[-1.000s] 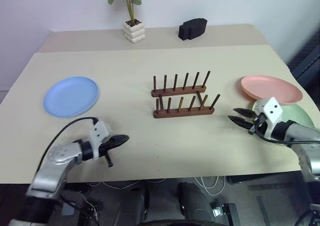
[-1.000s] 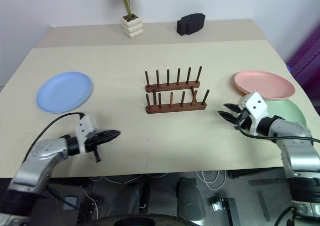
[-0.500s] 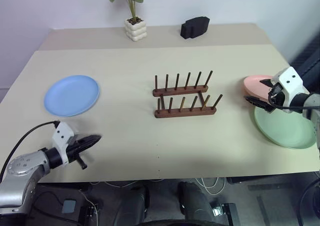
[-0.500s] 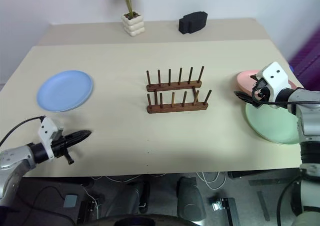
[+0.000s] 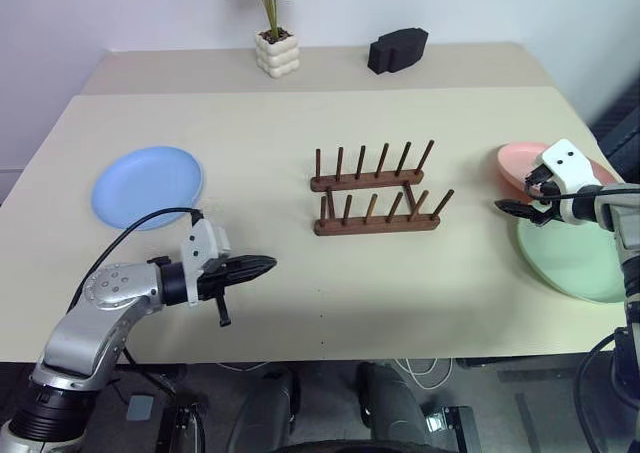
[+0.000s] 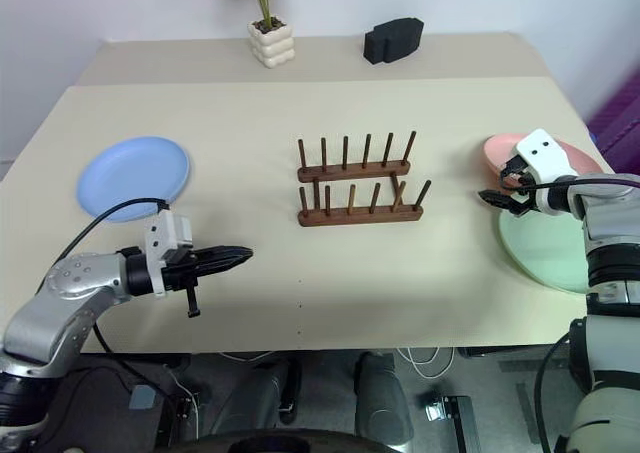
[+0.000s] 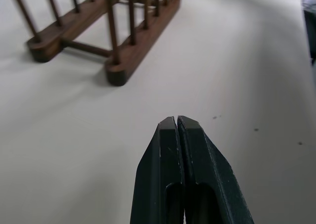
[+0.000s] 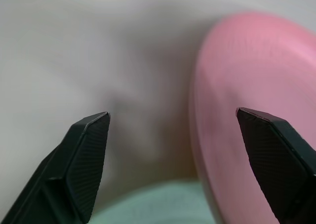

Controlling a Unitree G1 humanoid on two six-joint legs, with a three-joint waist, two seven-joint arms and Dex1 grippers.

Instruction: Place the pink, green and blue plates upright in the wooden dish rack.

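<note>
- The right gripper (image 5: 527, 197) stands with its black fingers spread wide and nothing between them — it hovers at the near-left rim of the pink plate (image 5: 520, 165), over the seam where that plate overlaps the green plate (image 5: 570, 258).
- In the right wrist view one fingertip (image 8: 91, 135) is over bare table and the other over the pink plate's rim, with the green plate's edge just below them.
- Both plates lie flat by the table's (image 5: 300, 133) right edge, leaving little room on the gripper's outer side.
- The wooden dish rack (image 5: 378, 195) is well to the right gripper's left, with open tabletop between; its pegs hold nothing.
- The left gripper (image 5: 262, 265) is pressed shut and holds nothing — it points toward the rack over bare table near the front edge.
- The blue plate (image 5: 147, 185) lies flat behind and to the left of the left gripper, apart from it.
</note>
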